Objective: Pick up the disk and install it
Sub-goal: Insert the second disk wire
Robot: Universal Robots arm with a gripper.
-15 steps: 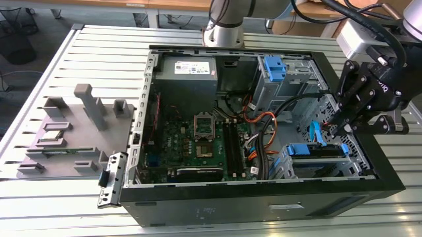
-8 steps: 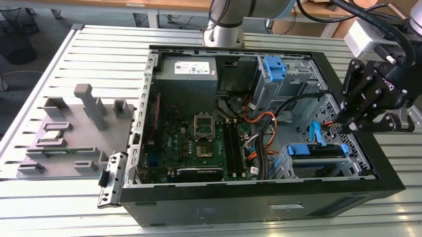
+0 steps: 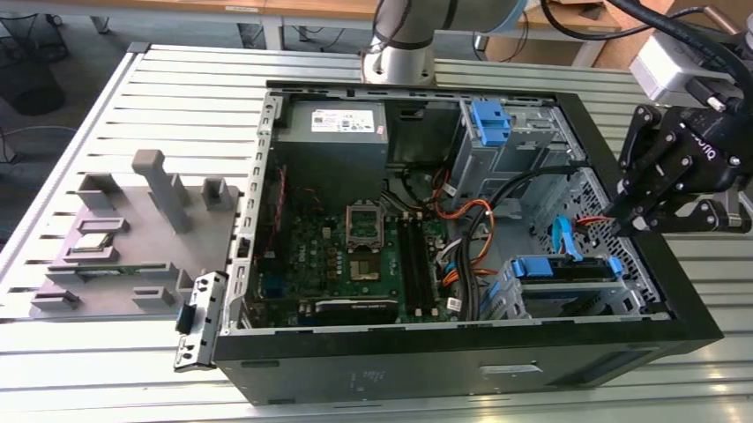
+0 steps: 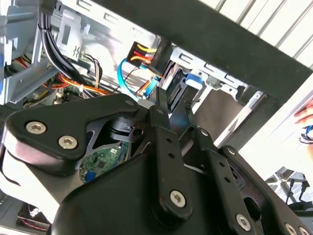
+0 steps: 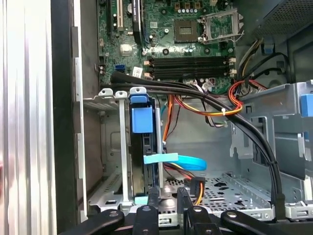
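The disk (image 3: 565, 267) sits in the lower drive cage (image 3: 518, 295) of the open computer case, framed by its blue carrier. The first wrist view catches the disk (image 5: 145, 156) edge-on inside the metal cage, its blue tab (image 5: 142, 120) facing outward. My gripper (image 3: 622, 227) hangs just above the cage on the exterior view's right, over the case rim. In the first wrist view my gripper (image 5: 167, 193) has a narrow gap between its fingers, and nothing is held there. The second wrist view has the gripper (image 4: 173, 105) pointing toward the disk's blue tab (image 4: 193, 78).
Black, orange and blue cables (image 5: 215, 105) cross the case beside the cage. A second blue caddy (image 3: 488, 123) sits in the upper bay near the grey power supply (image 3: 333, 123). A grey fixture block (image 3: 130, 229) stands on the slatted table. A person's hand (image 4: 305, 115) shows outside the case.
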